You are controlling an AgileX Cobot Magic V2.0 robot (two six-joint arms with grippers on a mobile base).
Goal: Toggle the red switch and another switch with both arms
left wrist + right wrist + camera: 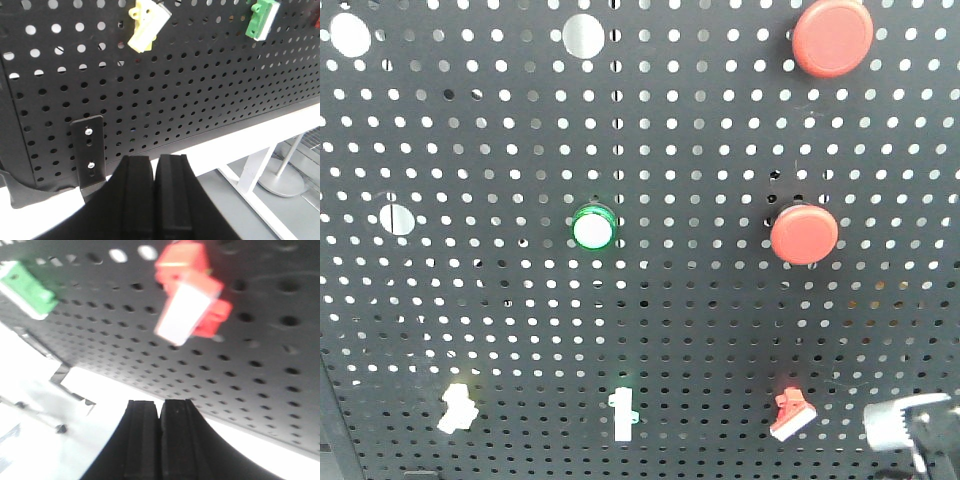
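The red switch [791, 413] sits low on the right of the black pegboard [700, 330], its white lever tip pointing down. In the right wrist view the red switch [192, 295] is close, above and slightly right of my right gripper [160, 403], which is shut and empty, apart from it. The pale yellow switch [457, 408] is low on the left. From the left wrist the yellow switch [147, 25] shows at the top, well above my left gripper [154, 159], which is also shut with nothing in it. A pale piece of the right arm [908, 424] shows at the bottom right.
A slim white toggle with a green base [622, 413] stands between the two switches. Two big round red buttons [832, 37] [804, 233] and a green-ringed button [593, 229] are higher up. A black bracket [89, 155] fixes the board to a white table [260, 135].
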